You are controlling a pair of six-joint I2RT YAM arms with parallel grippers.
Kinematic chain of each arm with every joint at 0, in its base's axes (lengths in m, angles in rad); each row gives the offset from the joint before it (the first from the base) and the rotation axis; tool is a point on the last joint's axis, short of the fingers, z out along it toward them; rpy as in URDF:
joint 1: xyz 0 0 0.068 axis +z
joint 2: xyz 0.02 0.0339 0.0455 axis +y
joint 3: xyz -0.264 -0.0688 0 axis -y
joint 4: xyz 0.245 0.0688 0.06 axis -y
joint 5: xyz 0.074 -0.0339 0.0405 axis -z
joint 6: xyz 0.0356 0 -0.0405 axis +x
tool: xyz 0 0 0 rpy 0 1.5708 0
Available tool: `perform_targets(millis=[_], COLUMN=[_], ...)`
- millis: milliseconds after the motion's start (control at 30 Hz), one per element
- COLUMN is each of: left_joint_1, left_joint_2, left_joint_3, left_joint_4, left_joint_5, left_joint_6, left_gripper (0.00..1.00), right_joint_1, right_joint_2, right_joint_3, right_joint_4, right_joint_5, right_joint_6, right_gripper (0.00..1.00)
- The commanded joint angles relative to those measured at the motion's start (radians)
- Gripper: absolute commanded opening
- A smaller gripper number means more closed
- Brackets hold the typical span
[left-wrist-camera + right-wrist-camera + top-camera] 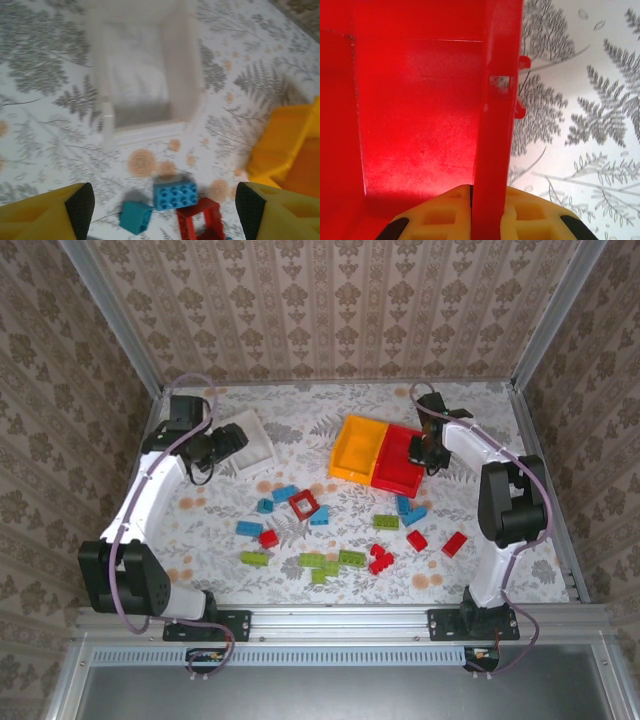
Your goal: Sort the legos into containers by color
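Note:
Red, blue and lime green legos [330, 530] lie scattered on the patterned table in front of three containers. My right gripper [428, 452] is shut on the right wall of the red bin [398, 462]. In the right wrist view that wall [492, 125] runs straight between my right gripper [485, 220]'s pads. My left gripper [232, 443] hovers open beside the white bin [250, 440]. The left wrist view has a blue brick [175, 194], a teal brick [135, 216] and the hollow red frame [202, 222] below my left gripper [165, 207], with the white bin [137, 85] beyond.
The yellow-orange bin [357, 448] stands touching the red bin's left side; its corner [292, 150] is at the right in the left wrist view. Metal frame posts and patterned walls enclose the table. Free tabletop lies at the far right, beyond the red bin.

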Motion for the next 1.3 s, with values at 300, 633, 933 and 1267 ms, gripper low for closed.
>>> perform_targets(millis=[300, 633, 933, 1267], left_joint_1=[0.111, 0.102, 0.042, -0.069], left_joint_2=[0.341, 0.652, 0.699, 0.764], left_joint_3=[0.185, 0.453, 0.5, 0.626], left_joint_4=[-0.025, -0.109, -0.152, -0.169], left_joint_5=[-0.008, -0.025, -0.059, -0.046], left_joint_6=[0.133, 0.218, 0.327, 0.343], left_gripper=[0.74, 0.41, 0.24, 0.09], right_joint_1=[0.01, 0.007, 0.001, 0.0], right_joint_2=[0.058, 0.196, 0.286, 0.302], right_joint_3=[0.171, 0.372, 0.481, 0.493], right_joint_4=[-0.048, -0.126, -0.154, -0.142], right_joint_5=[0.036, -0.02, -0.074, -0.133], right_joint_6=[-0.094, -0.129, -0.169, -0.27], right_gripper=[0.0, 0.0, 0.0, 0.0])
